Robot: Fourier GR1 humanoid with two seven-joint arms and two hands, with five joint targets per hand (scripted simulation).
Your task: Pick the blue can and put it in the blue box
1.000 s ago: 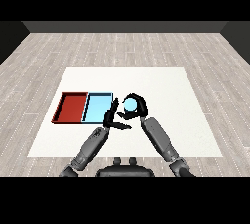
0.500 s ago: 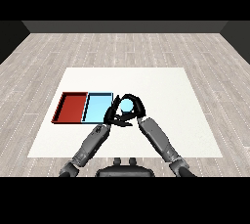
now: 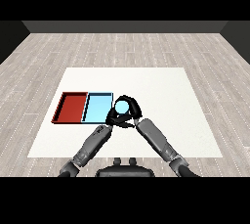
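No readable text, label, brand, number or sign anywhere. Plain surfaces only: blue can point(image 3: 121, 105) with a pale unmarked top, red tray point(image 3: 71, 107) and light blue tray point(image 3: 97, 106) near the left edge of the white table point(image 3: 166, 96), all without lettering. Nothing printed on the grey forearms or black hands either.
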